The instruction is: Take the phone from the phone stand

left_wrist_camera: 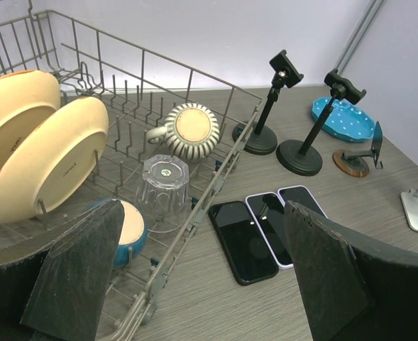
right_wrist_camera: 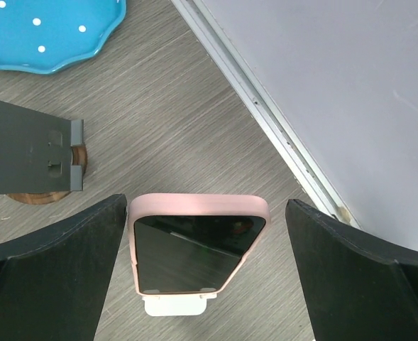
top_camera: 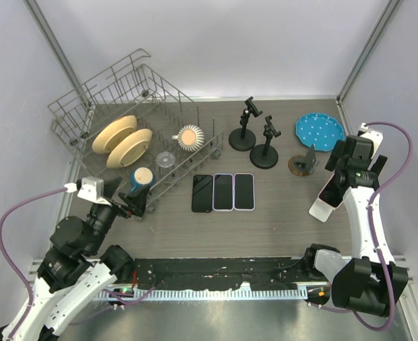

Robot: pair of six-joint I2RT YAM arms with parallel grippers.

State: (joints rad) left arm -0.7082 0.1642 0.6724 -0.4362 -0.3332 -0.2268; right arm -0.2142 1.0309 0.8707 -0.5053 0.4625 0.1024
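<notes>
Right end effector [right_wrist_camera: 205, 238], jaws apart, over pink-cased black-screen phone [right_wrist_camera: 198, 252]; risk: off-centre squeeze could drag white plastic stand [right_wrist_camera: 174, 306] along, or tip both.

Bare table [right_wrist_camera: 194, 128] is left on both sides of the pink-cased phone [right_wrist_camera: 194, 245], enough for the spread fingers [right_wrist_camera: 59, 270] of the right gripper [right_wrist_camera: 207, 206]. Far-left passage is narrowed by the wood-based stand [right_wrist_camera: 31, 160], and the right side by the wall rail [right_wrist_camera: 265, 121]. The centre is blocked by the pink-cased phone.
</notes>
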